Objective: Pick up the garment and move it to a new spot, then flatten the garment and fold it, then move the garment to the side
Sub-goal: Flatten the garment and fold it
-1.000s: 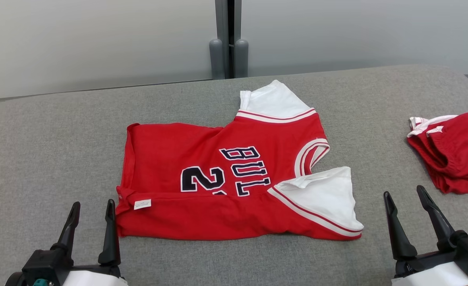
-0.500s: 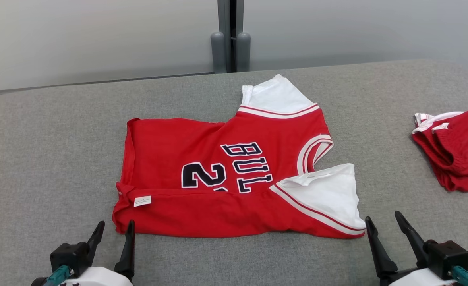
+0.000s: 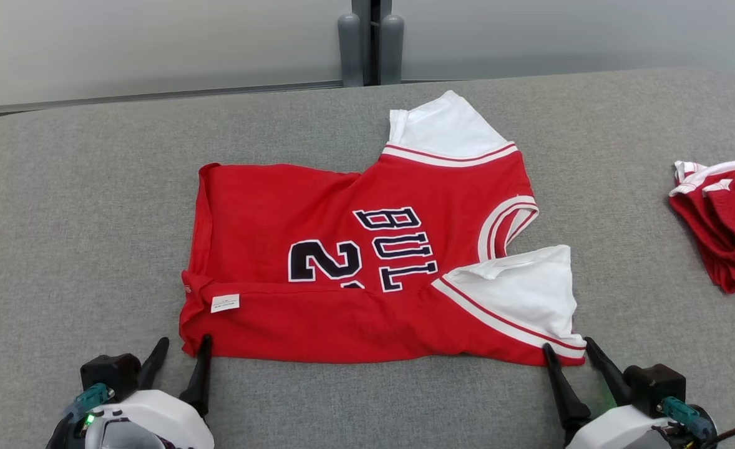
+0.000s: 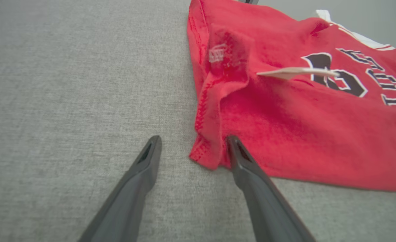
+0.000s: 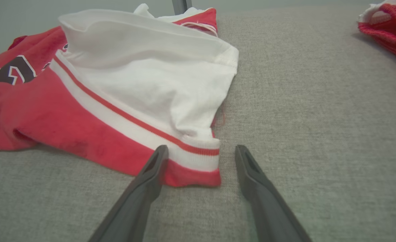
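Two wide-open pincers, left gripper and right gripper, stand at the near corners of the flat red-and-white basketball jersey in the middle of the grey fabric bench, head view. Left wrist view: its hem corner sits between the jaws. Right wrist view: its white sleeve corner does too.

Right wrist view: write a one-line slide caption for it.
Open right gripper brackets the white-sleeved corner of the red jersey on a grey fabric surface.
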Available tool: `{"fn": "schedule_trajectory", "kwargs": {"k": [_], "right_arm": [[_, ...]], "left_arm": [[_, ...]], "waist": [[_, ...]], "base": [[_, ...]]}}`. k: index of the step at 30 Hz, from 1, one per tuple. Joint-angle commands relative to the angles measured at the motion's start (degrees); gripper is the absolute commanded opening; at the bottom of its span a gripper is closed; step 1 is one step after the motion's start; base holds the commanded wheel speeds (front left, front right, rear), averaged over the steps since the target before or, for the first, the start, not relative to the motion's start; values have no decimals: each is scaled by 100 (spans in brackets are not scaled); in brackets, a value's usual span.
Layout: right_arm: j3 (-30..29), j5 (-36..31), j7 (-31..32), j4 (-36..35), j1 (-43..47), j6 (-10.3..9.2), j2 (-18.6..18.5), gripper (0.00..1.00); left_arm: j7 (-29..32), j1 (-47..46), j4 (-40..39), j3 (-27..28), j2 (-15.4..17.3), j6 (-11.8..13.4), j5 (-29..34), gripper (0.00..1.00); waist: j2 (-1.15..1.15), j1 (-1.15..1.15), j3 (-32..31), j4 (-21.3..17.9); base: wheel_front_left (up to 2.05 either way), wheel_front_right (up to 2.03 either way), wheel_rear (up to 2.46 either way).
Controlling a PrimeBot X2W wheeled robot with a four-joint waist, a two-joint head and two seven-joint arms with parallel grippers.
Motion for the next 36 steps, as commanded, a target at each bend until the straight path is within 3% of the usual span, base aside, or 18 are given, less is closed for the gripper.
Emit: {"fn": "schedule_trajectory", "kwargs": {"k": [1, 2, 3, 4, 15, 27, 32, 33, 34, 35, 36], "right_arm": [[71, 61, -39, 129, -105, -10, -10, 49], [87, 90, -49, 186, -139, -10, -11, 38], [99, 110, -76, 230, -174, -10, -16, 0], [126, 146, -88, 263, -195, -10, -20, 0], [-62, 244, -121, -245, 90, -12, -198, 0], [-658, 210, 396, -1244, 1463, -13, -105, 0], [-650, 217, 614, -1467, 1789, -13, 11, 0], [-646, 203, 638, -1489, 1785, -13, 16, 5], [-649, 177, 662, -1494, 1761, -12, 23, 46], [-634, 143, 657, -1520, 1706, -12, 27, 90], [-614, 109, 604, -1560, 1629, -12, 19, 100]], "left_arm": [[18, -127, 94, -61, 11, -101, -8, 100], [14, -160, 144, -88, 12, -133, 9, 100], [2, -199, 183, -126, 27, -152, 61, 40], [-9, -224, 209, -161, 23, -181, 84, 0], [-61, 159, -322, -31, 195, 33, -13, 0], [708, 1798, -2223, 184, 532, 809, -366, 0], [1075, 2230, -2585, 134, 588, 968, -534, 0], [1150, 2252, -2605, 102, 582, 962, -559, 0], [1203, 2232, -2610, 114, 576, 1004, -570, 45], [1249, 2204, -2606, 82, 562, 999, -589, 100], [1233, 2152, -2616, 81, 542, 994, -586, 100]], "waist": [[0, 0, 22, 3], [0, 0, 31, 4], [0, 0, 37, 3], [0, 0, 41, 3], [0, 0, -158, 27], [0, 0, -569, 101], [0, 0, -605, 79], [0, 0, -601, 71], [0, 0, -595, 65], [0, 0, -590, 56], [0, 0, -581, 45]], "base": [[0, 0, 0], [0, 0, 0], [0, 0, 0], [0, 0, 0], [0, 0, 0], [0, 0, 0], [0, 0, 0], [0, 0, 0], [0, 0, 0], [0, 0, 0], [0, 0, 0]]}}
